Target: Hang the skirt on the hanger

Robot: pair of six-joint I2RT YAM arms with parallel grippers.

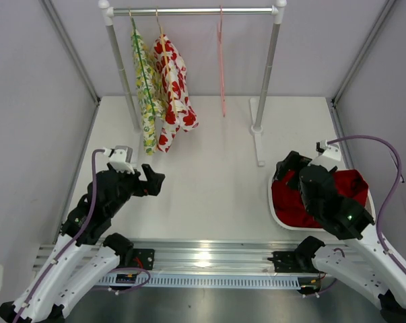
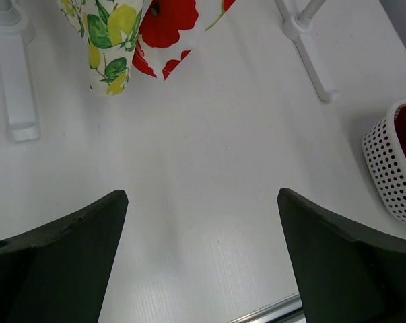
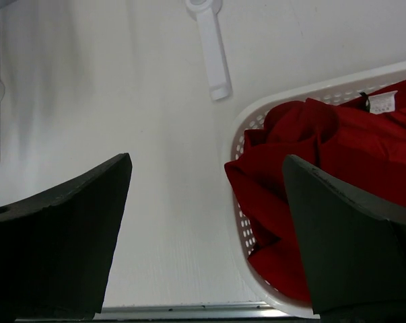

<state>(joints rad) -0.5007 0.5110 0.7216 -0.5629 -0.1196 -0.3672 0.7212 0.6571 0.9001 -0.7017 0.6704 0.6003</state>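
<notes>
My right claw (image 3: 206, 161) gapes wide and holds nothing, one finger over the basket (image 3: 324, 87), the other over bare table (image 1: 209, 175). The skirt (image 3: 303, 155) lies crumpled in that basket in soft deep red folds, its small white label (image 3: 383, 101) showing. The basket is white plastic, rounded, its wall full of holes. My left claw (image 2: 203, 195) is just as wide and empty above smooth white tabletop, with open room ahead up to the rack's flat foot (image 2: 310, 57). The hanger (image 1: 221, 67), thin pink wire, hangs bare on the metal rail (image 1: 189, 11), apart from two printed garments (image 1: 162, 87) further left.
</notes>
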